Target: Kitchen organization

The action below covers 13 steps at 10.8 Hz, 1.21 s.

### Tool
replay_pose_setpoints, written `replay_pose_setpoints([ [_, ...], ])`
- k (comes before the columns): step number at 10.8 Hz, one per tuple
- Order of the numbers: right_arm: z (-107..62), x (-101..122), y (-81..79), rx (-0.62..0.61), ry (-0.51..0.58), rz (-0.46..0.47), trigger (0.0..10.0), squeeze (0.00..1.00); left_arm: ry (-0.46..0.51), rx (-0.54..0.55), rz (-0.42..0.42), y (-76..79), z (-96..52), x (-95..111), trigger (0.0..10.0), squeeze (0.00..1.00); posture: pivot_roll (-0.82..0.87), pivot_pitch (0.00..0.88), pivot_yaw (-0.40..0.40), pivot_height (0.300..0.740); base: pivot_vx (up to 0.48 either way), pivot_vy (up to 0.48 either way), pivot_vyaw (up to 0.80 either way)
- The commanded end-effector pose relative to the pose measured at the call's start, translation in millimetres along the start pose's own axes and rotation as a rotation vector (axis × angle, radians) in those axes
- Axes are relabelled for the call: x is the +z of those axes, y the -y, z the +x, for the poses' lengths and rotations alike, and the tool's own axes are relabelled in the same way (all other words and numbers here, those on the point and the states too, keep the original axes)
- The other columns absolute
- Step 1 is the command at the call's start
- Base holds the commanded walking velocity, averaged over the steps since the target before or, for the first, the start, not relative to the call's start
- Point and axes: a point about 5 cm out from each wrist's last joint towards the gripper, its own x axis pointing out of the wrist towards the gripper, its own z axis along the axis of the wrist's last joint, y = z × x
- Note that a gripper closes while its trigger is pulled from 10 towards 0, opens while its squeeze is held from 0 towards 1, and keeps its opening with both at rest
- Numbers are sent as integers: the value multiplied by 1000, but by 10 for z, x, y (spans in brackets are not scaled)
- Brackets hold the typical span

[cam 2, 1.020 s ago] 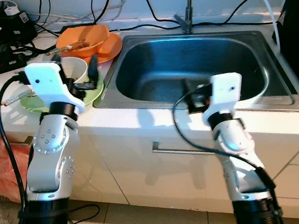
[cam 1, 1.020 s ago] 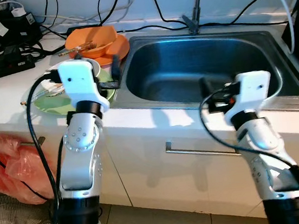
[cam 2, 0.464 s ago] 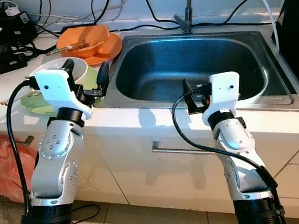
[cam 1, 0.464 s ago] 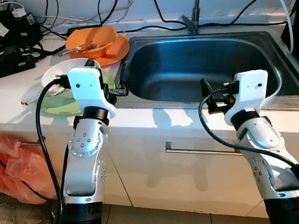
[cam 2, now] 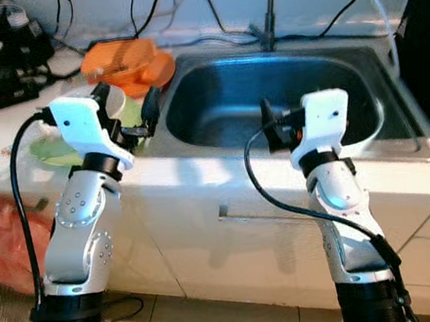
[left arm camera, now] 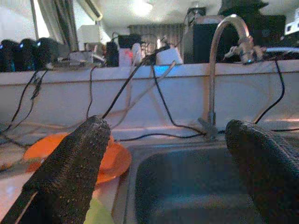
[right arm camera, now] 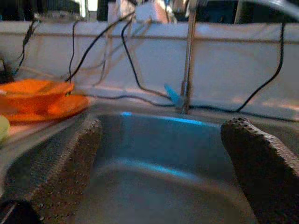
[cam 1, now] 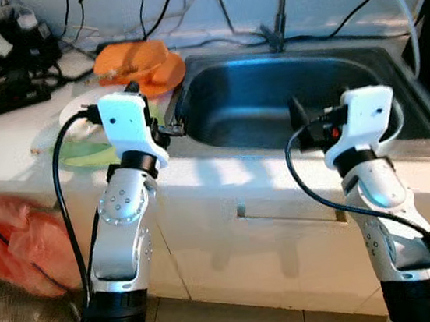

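Head views: two arms reach over one steel sink [cam 1: 285, 93]. The left gripper [cam 1: 164, 116] hovers at the sink's left rim, beside one green plate [cam 1: 88, 151], one white bowl [cam 1: 76, 114] and an orange bowl [cam 1: 133, 59] on an orange plate [cam 1: 169, 72]. The right gripper [cam 1: 297, 115] hangs above the sink's front edge.

Left wrist: fingers [left arm camera: 70, 168] spread wide, empty; one tap [left arm camera: 224, 56] ahead.

Right wrist: fingers [right arm camera: 56, 168] wide apart, empty, over the basin.

I count one steel sink [cam 1: 271, 103] with one tap [left arm camera: 223, 65], one orange bowl [cam 1: 130, 60] on one orange plate [cam 1: 169, 71], one green plate [cam 1: 80, 152], one white bowl [cam 1: 72, 114], and one red bag [cam 1: 13, 241].
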Motion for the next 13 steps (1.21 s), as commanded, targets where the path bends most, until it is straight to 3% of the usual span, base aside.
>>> replay_pose_setpoints([
  [1,20,119,-21,14,51,-8,10000,0,28,-8,-4,-2,24,66,10000,0,90,0,47,740,360,0,0],
  [4,-12,92,-20,28,35,-9,10000,0,16,0,-4,13,-2,42,10000,0,87,0,38,740,333,0,0],
  [9,-43,66,-56,44,24,-5,10000,0,9,10,3,9,-24,36,10000,0,92,0,40,740,0,0,0],
  [13,-49,53,-76,53,19,-8,10000,0,-13,81,40,-106,-67,-12,10000,0,99,0,40,740,0,0,0],
])
